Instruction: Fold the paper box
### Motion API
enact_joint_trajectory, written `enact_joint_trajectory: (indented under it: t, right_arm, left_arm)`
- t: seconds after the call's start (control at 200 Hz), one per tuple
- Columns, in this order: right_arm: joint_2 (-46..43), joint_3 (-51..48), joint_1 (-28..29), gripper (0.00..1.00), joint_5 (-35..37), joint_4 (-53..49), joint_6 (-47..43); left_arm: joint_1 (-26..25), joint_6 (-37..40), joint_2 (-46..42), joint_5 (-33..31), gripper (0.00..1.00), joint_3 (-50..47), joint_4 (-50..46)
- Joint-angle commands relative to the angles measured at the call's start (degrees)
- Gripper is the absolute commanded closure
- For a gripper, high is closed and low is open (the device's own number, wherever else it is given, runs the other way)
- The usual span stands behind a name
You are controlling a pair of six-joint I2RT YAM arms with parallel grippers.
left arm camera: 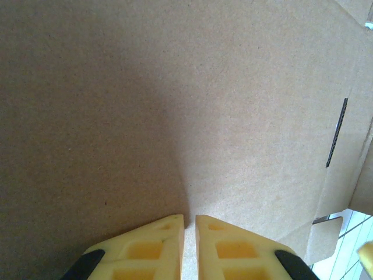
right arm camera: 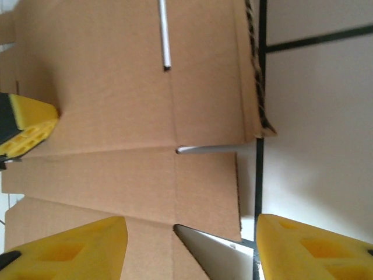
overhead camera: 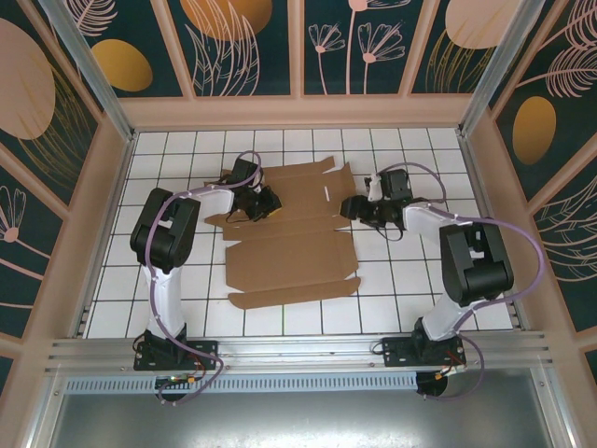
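The table [overhead camera: 420, 289] is carrying the box [overhead camera: 289, 257], which is lying flat and unfolded across the middle tiles, with flaps spreading toward both arms. The right gripper [right arm camera: 189, 248] is hovering at the sheet's right edge. Its jaws are standing wide and holding nothing, one finger over cardboard and the other over bare tile. The left gripper [left arm camera: 189, 233] is sitting over the sheet's left part, its fingers drawn to a sliver. Whether they are pinching cardboard I cannot tell.

Folding looks barely begun. To raise the side flap cleanly, I judge the right gripper should be coming in low, taking the edge between its fingers. It should then be swinging the flap up about the crease [right arm camera: 173, 105] while the left is pinning the main panel, leaving the slot [right arm camera: 164, 35] unbent.
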Motion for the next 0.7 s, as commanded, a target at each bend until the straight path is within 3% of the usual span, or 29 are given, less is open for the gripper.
enact_joint_trajectory:
  t: [0.0, 0.22, 0.36, 0.5, 0.696]
  right_arm:
    - [2.5, -0.4, 0.5, 0.40, -1.2, 3.1, 0.7]
    - [6.1, 0.7, 1.6, 0.44, -4.9, 6.4, 3.2]
    - [5.4, 2.1, 4.4, 0.64, -2.0, 4.4, 2.7]
    - [3.1, 6.0, 8.4, 0.75, 9.4, -3.3, -1.3]
    - [7.6, 17.3, 20.2, 0.88, 38.3, -18.7, -7.8]
  left_arm:
    - [-0.2, 0.9, 0.8, -0.2, 0.85, 0.0, -0.6]
    - [-0.2, 1.1, 0.9, -0.2, 0.85, 0.2, -0.8]
    - [-0.2, 1.2, 0.9, -0.2, 0.86, 0.3, -0.9]
    - [-0.2, 1.2, 0.8, -0.1, 0.85, 0.4, -0.9]
    - [-0.2, 1.0, 0.9, 0.2, 0.85, 0.5, -0.8]
